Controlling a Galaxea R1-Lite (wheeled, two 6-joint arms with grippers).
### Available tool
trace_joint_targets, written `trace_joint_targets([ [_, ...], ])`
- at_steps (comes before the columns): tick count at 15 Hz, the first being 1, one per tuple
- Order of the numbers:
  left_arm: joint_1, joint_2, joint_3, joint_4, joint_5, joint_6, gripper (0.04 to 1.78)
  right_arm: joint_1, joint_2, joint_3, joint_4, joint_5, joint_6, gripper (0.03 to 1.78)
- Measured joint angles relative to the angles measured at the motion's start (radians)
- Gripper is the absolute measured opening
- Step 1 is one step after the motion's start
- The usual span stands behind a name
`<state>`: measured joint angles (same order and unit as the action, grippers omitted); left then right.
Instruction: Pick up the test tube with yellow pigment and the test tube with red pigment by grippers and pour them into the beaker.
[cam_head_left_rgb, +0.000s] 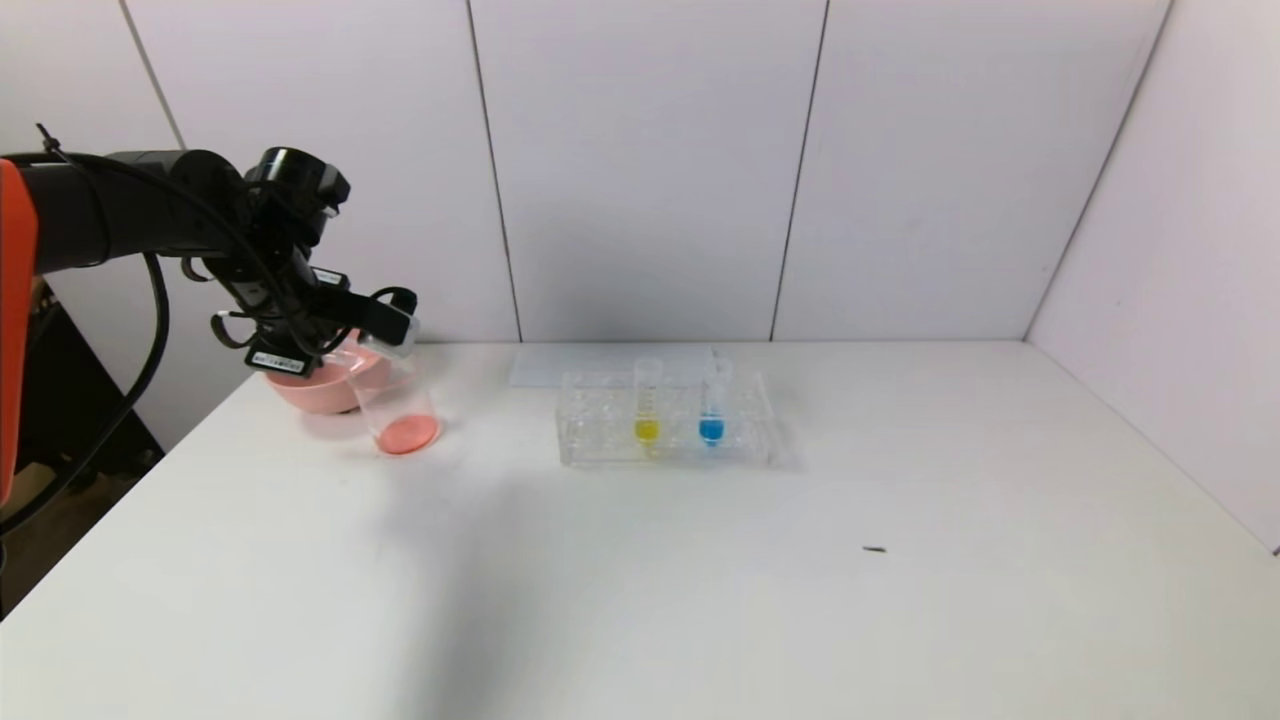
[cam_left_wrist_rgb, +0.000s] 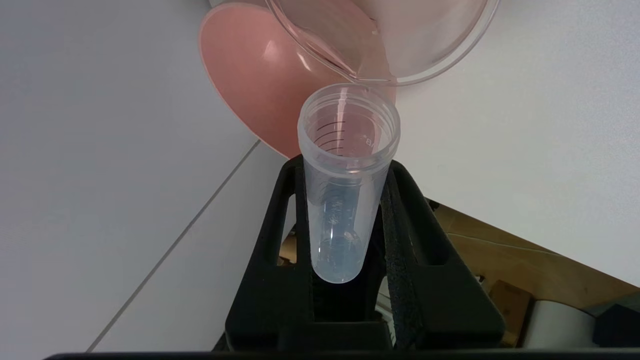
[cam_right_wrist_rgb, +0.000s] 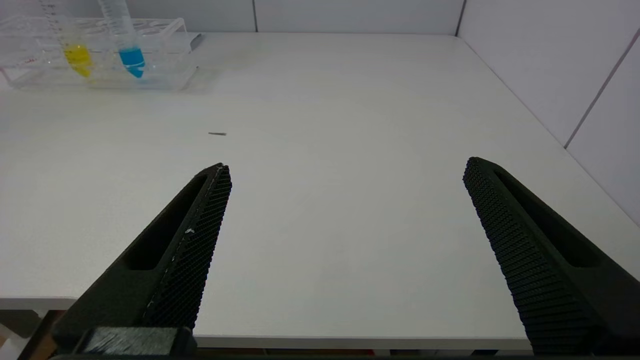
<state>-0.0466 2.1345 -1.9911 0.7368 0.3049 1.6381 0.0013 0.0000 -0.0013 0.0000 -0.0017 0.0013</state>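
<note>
Pouring pose at the far left of the worktop (cam_head_left_rgb: 700, 600), left gripper (cam_head_left_rgb: 385, 318) clenched on a tipped test tube.

The left gripper grasps the test tube with red pigment (cam_left_wrist_rgb: 345, 165), now looking almost clear inside, its open mouth tilted against the rim of the beaker (cam_head_left_rgb: 397, 400); red liquid lies in the beaker's bottom. A pink bowl (cam_head_left_rgb: 318, 388) sits just behind the beaker. The test tube with yellow pigment (cam_head_left_rgb: 647, 400) stands upright in the clear rack (cam_head_left_rgb: 600, 440) near the middle of the worktop, with a blue-filled tube (cam_head_left_rgb: 712, 400) beside it on the right. The right gripper (cam_right_wrist_rgb: 345, 225) hangs released, jaws wide apart, over the near right part of the worktop, well apart from the rack.
</note>
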Motion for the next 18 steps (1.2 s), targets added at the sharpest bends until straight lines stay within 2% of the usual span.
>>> trace_joint_targets([
  [18, -0.010, 0.002, 0.000, -0.002, 0.024, 0.002, 0.43, 0.000, 0.000, 0.000, 0.000, 0.000, 0.000, 1.70],
])
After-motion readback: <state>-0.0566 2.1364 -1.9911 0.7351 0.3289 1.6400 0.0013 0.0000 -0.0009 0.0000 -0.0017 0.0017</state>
